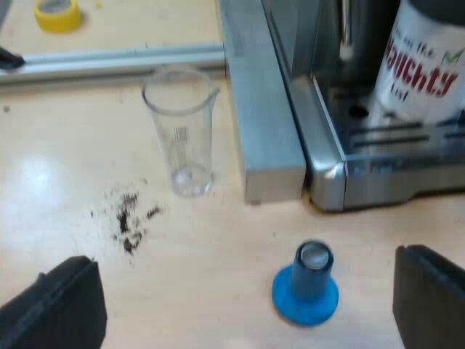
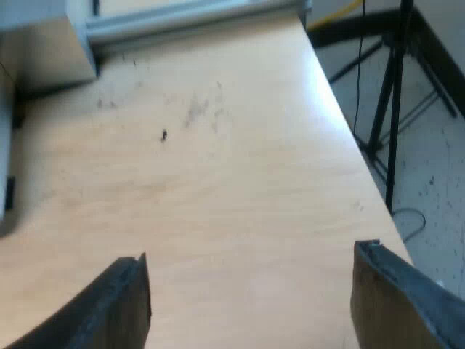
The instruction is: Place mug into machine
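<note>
The mug (image 1: 425, 73) stands on the machine's drip tray (image 1: 392, 139); my left claw (image 1: 247, 291) and right claw (image 2: 254, 287) gape wide, holding nothing; I judge it placed, so any retreat should clear the blue tamper (image 1: 306, 286).

Mug (image 1: 425, 65) on the drip tray (image 1: 392, 134) of the espresso machine (image 1: 327, 174) — measuring glass (image 1: 182, 131) and blue tamper (image 1: 306, 285) apart on the table (image 1: 58, 189).

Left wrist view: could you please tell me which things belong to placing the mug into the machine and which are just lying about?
For the job:
mug, standing on the drip tray
espresso machine

Just lying about on the table:
measuring glass
blue tamper
spilled coffee grounds
yellow tape roll
</note>
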You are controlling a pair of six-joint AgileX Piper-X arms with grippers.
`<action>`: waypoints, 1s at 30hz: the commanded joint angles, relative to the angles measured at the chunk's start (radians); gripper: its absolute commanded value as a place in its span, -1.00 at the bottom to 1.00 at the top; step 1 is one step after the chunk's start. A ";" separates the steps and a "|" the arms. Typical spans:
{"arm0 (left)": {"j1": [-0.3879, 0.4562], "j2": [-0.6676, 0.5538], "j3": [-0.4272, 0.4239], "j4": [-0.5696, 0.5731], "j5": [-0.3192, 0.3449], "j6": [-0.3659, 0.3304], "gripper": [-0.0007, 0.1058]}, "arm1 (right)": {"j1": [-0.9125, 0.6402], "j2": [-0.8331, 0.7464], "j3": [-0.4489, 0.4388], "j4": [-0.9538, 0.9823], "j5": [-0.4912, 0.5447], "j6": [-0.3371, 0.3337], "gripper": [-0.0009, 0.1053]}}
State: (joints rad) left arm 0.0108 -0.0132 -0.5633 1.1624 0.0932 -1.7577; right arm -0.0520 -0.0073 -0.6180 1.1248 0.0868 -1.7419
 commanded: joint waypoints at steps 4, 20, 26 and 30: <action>-0.001 -0.134 0.010 -0.016 -0.009 -0.013 0.53 | -0.004 -0.044 0.055 -0.004 -0.002 -0.052 0.16; -0.001 -0.134 0.028 -0.100 -0.009 -0.011 0.53 | -0.004 -0.043 0.059 -0.024 0.000 -0.052 0.16; -0.001 -0.134 0.028 -0.100 -0.009 -0.011 0.53 | -0.004 -0.043 0.063 -0.038 0.007 -0.051 0.16; -0.001 -0.134 0.028 -0.100 -0.009 -0.011 0.53 | -0.004 -0.043 0.063 -0.038 0.028 -0.044 0.16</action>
State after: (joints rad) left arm 0.0108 -0.0132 -0.5349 1.0693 0.0932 -1.7596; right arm -0.0520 -0.0054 -0.5484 1.0951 0.1058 -1.7779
